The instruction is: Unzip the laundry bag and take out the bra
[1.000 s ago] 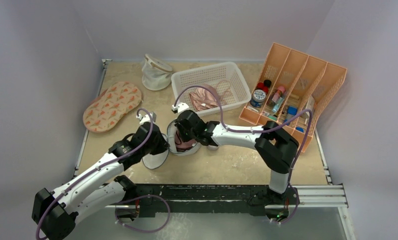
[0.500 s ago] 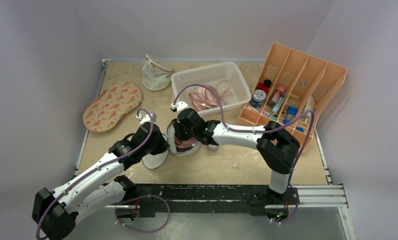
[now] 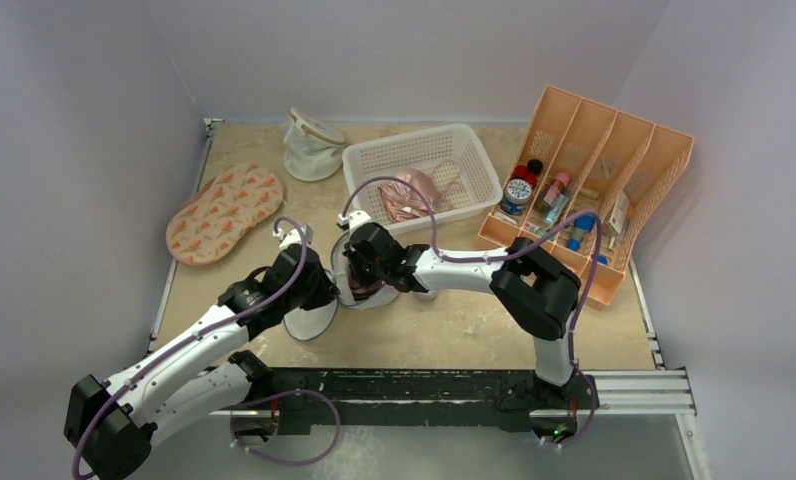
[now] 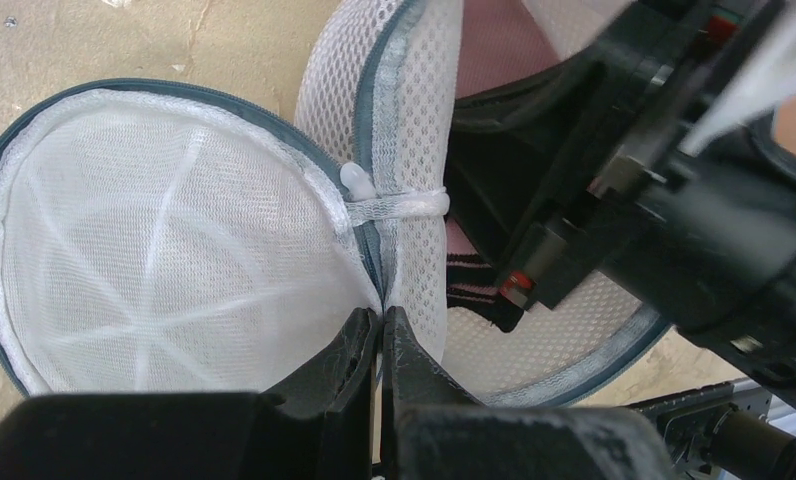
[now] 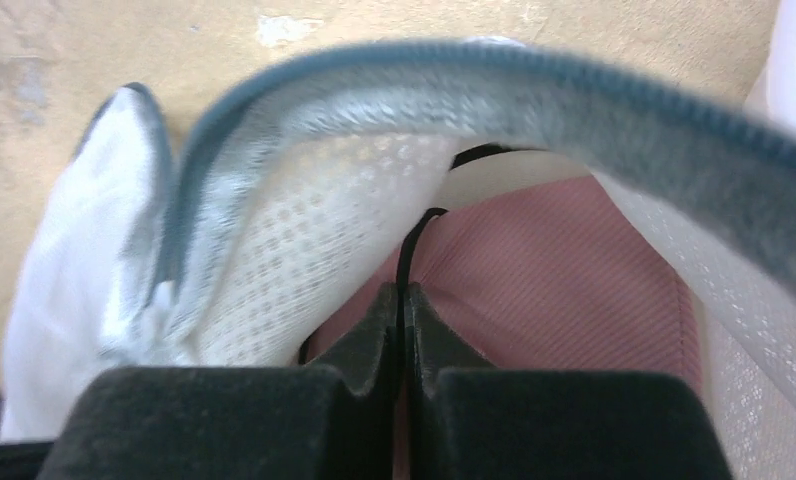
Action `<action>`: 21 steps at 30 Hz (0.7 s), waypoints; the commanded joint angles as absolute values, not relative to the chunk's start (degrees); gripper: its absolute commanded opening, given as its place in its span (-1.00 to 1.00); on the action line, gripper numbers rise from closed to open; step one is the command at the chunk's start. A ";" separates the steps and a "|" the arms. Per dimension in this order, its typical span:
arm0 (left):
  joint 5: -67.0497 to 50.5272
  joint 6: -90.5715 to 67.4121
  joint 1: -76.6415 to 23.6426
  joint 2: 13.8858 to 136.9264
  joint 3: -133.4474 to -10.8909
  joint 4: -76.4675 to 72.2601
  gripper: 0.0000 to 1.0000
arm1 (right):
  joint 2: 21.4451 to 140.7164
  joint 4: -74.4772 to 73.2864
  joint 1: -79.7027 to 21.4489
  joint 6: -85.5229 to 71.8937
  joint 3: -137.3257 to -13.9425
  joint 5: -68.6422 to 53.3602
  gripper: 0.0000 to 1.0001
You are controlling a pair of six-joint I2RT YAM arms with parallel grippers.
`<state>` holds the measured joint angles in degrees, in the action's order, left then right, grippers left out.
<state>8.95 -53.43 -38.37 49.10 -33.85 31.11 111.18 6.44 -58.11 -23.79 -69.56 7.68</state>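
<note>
Where the two arms met near the middle of the table, the laundry bag lay unzipped, its mouth turned toward the right arm. Its round lid was swung open at a tilt on the left arm's side.

A white basket sat just behind the bag toward the far edge. A peach file organiser stood by the right edge, a patterned oval pad lay near the left edge, and a tan-rimmed mesh pouch sat at the far edge. A strip of tan tabletop lay between the bag and the near edge.

The left gripper was pinched tight on the mesh seam where the lid joined the drum. The right gripper reached into the mouth, its fingers pressed together on the thin black strap of the bra. That lay inside the bag, pink and finely ribbed, against white mesh walls under the grey-blue zipper rim.
</note>
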 commanded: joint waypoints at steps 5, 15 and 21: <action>9.23 -54.23 -38.30 48.25 -34.52 30.34 -1.00 | 98.27 13.36 -58.02 -27.06 -63.03 -0.89 -1.00; 9.27 -53.90 -38.38 48.18 -34.89 30.53 -1.00 | 90.88 13.84 -58.03 -27.94 -63.80 -2.82 -1.00; 9.23 -53.71 -38.32 48.13 -34.85 30.43 -1.00 | 87.04 13.97 -58.03 -28.62 -63.99 -2.95 -1.00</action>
